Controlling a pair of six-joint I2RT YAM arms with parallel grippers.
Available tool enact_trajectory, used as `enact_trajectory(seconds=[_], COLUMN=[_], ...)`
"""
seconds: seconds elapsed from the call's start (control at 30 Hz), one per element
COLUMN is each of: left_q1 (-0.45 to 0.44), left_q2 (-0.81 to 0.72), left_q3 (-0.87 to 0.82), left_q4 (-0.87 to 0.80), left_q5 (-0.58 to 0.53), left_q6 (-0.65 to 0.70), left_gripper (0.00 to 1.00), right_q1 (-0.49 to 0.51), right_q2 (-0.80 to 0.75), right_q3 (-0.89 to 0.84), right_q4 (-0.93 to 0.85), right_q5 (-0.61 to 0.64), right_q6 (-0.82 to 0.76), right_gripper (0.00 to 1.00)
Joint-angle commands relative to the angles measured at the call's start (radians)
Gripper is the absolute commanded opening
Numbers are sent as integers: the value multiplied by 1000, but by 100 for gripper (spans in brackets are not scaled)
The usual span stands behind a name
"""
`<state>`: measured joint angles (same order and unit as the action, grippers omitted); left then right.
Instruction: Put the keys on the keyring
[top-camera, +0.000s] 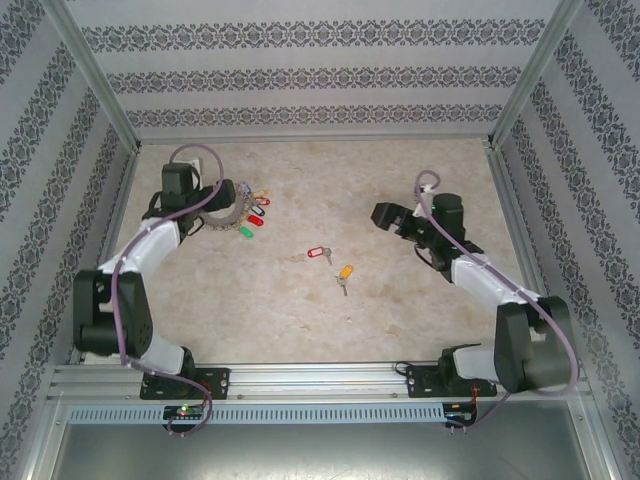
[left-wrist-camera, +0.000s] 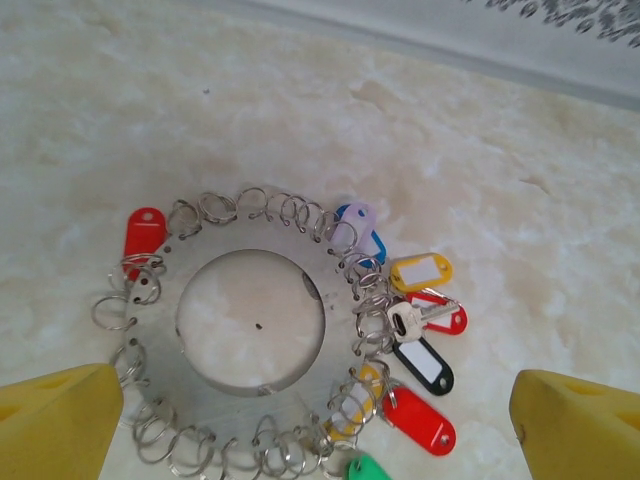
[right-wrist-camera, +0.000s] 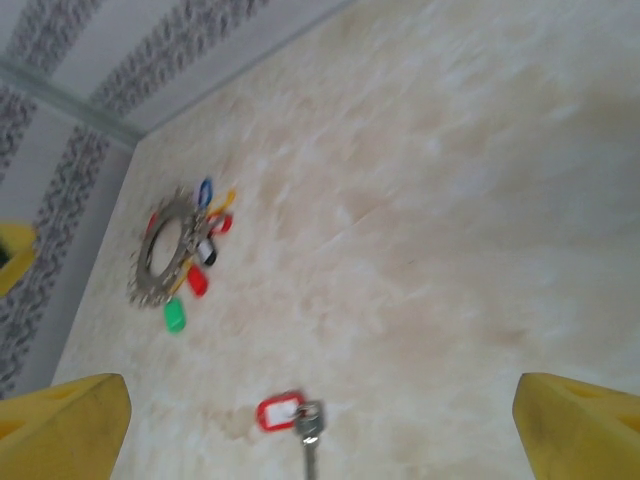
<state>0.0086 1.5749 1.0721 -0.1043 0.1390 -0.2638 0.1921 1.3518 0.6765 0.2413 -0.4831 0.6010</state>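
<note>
The keyring lies at the back left of the table, a flat grey metal disc with a round hole, edged with wire loops and red, yellow, blue, black and green tags. My left gripper hovers right over it, open, its yellow fingers spread to either side of the ring. Two loose keys lie mid-table: one with a red tag, one with a yellow-orange tag. My right gripper hangs open to their right, holding nothing. In the right wrist view, the red-tagged key lies between the fingers, and the keyring lies farther off.
The marbled tabletop is walled by patterned panels with metal posts at the corners. One silver key hangs on the ring among the tags. Bare table lies between the two loose keys and the ring.
</note>
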Motion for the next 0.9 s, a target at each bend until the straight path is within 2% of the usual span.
enact_trajectory(seconds=[0.0, 0.13, 0.23, 0.33, 0.53, 0.63, 0.77, 0.87], left_q1=[10, 10, 8, 9, 7, 7, 7, 7], left_q2=[95, 230, 332, 398, 456, 465, 465, 464], left_q3=[107, 224, 331, 388, 411, 398, 361, 338], left_q4=[-182, -202, -278, -304, -315, -316, -320, -336], left_q5=[41, 166, 182, 221, 269, 303, 304, 332], left_q6=[-53, -70, -101, -116, -111, -90, -64, -42], left_gripper=[100, 100, 99, 97, 95, 90, 88, 85], right_q1=[107, 217, 279, 338, 430, 460, 478, 472], right_q2=[64, 154, 219, 300, 424, 486, 566, 592], right_q3=[96, 189, 255, 340, 423, 468, 521, 522], right_q4=[-63, -138, -189, -251, -255, -249, -274, -281], right_q5=[14, 66, 104, 78, 88, 54, 32, 67], right_q6=[27, -4, -3, -5, 52, 61, 71, 81], right_gripper=[98, 98, 98, 98, 98, 98, 98, 98])
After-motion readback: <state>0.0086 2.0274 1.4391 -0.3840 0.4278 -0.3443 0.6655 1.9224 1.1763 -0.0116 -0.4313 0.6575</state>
